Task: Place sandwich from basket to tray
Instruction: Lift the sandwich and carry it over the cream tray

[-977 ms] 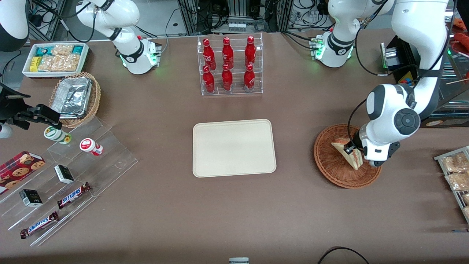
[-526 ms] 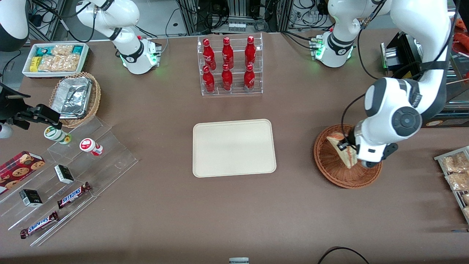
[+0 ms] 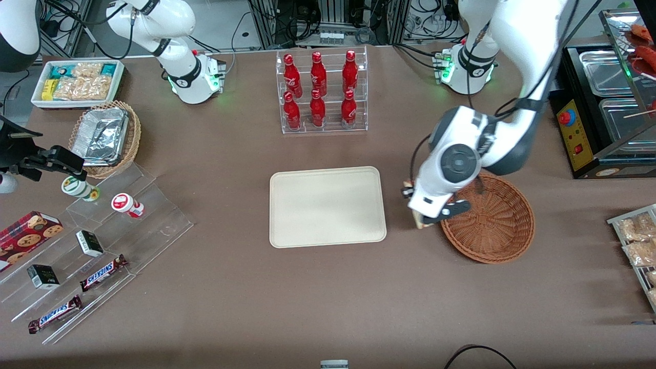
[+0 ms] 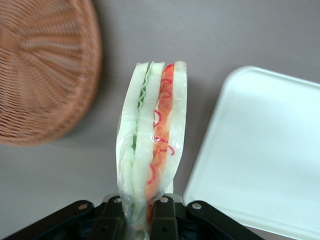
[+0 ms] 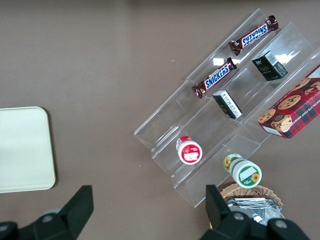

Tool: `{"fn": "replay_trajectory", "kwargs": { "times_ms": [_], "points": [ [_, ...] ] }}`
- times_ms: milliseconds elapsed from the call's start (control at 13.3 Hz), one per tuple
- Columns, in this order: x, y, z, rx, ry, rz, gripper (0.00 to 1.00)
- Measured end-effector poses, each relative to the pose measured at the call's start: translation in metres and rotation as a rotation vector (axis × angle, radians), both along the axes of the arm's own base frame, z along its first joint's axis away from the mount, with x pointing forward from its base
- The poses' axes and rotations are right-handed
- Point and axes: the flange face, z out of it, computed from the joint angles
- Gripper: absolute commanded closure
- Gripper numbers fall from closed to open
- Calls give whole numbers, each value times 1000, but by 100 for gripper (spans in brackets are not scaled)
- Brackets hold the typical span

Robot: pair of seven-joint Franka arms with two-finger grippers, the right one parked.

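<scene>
My left gripper point(image 3: 416, 206) is shut on the sandwich point(image 4: 152, 135), a wrapped cream wedge with green and red-orange filling on its cut edge. It holds the sandwich in the air over bare table, between the reddish-brown wicker basket point(image 3: 487, 225) and the cream tray point(image 3: 328, 205). In the front view only a tan corner of the sandwich point(image 3: 421, 223) shows under the wrist. In the left wrist view the gripper point(image 4: 147, 212) pinches the wedge's narrow end, with the basket point(image 4: 45, 75) on one side and the tray point(image 4: 260, 150) on the other. The basket holds nothing. The tray is bare.
A clear rack of red bottles point(image 3: 322, 92) stands farther from the front camera than the tray. Toward the parked arm's end are a stepped acrylic shelf of snacks point(image 3: 97, 241), a tan basket of foil containers point(image 3: 105, 136) and a white bin point(image 3: 77, 82). Snack packets point(image 3: 638, 241) lie toward the working arm's end.
My left gripper has lifted the sandwich out of the basket and carried it sideways toward the tray. The basket now holds nothing.
</scene>
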Motion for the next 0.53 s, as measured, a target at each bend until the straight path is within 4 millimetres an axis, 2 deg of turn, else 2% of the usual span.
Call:
{"fn": "replay_trajectory", "kwargs": {
  "times_ms": [301,526],
  "points": [
    [-8,-98,-21,-21,-15,-18,100],
    [-15,-149,-42,-54,-29,-65,100]
  ]
}}
